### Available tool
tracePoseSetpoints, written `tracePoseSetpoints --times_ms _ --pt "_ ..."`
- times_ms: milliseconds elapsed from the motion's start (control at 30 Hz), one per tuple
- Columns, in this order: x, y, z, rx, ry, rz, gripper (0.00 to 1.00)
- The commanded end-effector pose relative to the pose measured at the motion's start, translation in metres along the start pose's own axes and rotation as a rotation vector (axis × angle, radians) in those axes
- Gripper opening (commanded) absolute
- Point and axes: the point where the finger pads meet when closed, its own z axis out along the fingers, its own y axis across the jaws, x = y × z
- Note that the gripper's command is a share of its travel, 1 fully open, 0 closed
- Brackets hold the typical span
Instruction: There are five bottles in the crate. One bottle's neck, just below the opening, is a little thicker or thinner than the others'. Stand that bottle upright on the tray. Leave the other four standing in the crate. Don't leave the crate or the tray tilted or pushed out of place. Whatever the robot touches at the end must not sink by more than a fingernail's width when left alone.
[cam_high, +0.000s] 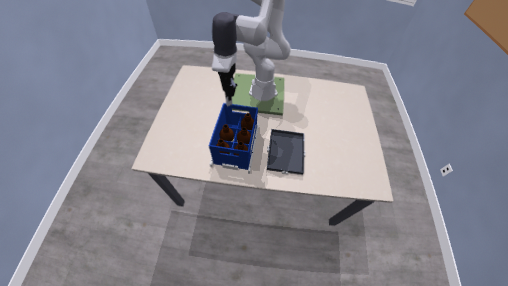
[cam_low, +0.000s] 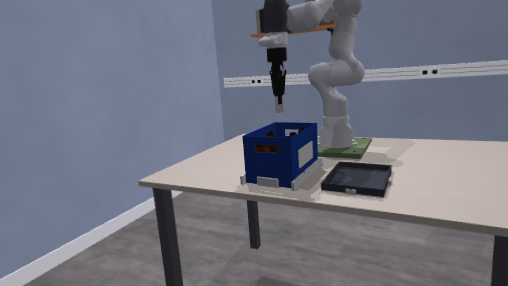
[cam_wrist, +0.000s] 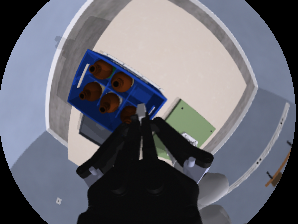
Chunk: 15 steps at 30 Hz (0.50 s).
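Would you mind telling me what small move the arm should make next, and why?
Probably open the tool before lowering it again. Its fingers are shut on nothing, and it hangs well above the blue crate, near the back edge. All five brown bottles stand in the crate and the dark tray holds nothing. Shut fingers cannot straddle a bottle neck.

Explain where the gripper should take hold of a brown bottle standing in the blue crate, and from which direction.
Probably by the neck, from straight above. Each bottle stands upright in its own cell of the crate, whose walls and dividers hide the body; only the neck is free. The gripper, shut and empty above, must open first.
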Motion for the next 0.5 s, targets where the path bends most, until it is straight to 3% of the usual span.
tracePoseSetpoints --times_ms 0,200,467 --pt "-0.014 -0.015 -0.001 0.002 -0.002 -0.003 0.10" --pt "-0.066 -0.062 -0.001 0.000 -0.002 -0.002 0.10" --pt "-0.068 -0.063 -0.001 0.000 -0.002 -0.002 0.10"
